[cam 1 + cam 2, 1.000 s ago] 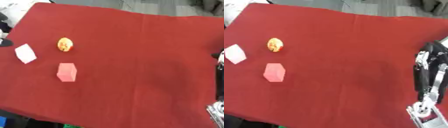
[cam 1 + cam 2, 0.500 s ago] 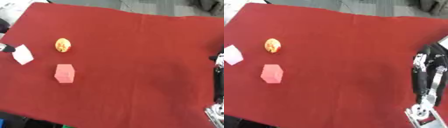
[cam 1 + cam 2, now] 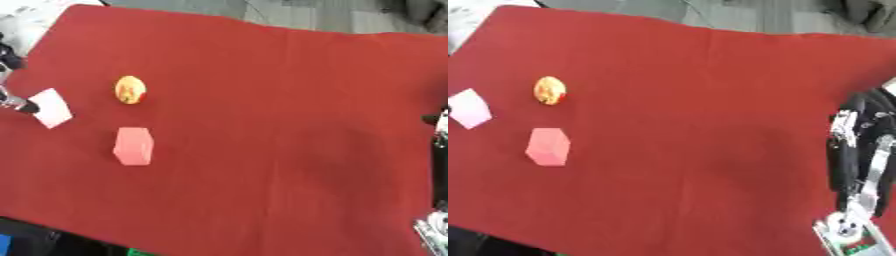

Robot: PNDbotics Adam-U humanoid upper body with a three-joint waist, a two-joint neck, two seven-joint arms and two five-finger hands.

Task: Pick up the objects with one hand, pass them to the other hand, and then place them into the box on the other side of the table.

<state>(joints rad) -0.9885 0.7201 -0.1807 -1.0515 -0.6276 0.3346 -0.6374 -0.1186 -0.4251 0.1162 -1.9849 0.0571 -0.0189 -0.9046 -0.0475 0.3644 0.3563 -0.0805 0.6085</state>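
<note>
Fingers of the left hand [image 3: 16, 102]: only a dark tip with a silver section shows, entering at the left edge of the left eye view. It meets the left edge of the pale pink block [image 3: 52, 107]; whether it touches or merely overlaps that block cannot be told, and neither can how far the fingers are spread. Nothing is seen carried.

Right hand [image 3: 859, 150]: black with silver parts, at the right edge of the right eye view, lying lengthwise toward the near edge. Finger position cannot be made out. It holds nothing visible and is well apart from all three objects.

Pale pink block: flat, tilted square, leftmost item, right beside the left fingertip.

Yellow-orange round object [image 3: 129, 89]: small, egg-like, with a reddish mark. It lies to the right of the left fingertip and a little farther from the robot, apart from both blocks.

Pink block [image 3: 133, 145]: deeper pink, box-shaped, to the right of the left fingertip and nearer the robot, separate from the other items.

Red cloth [image 3: 289, 110]: covers the table under all objects; bare between the objects and the right hand.
</note>
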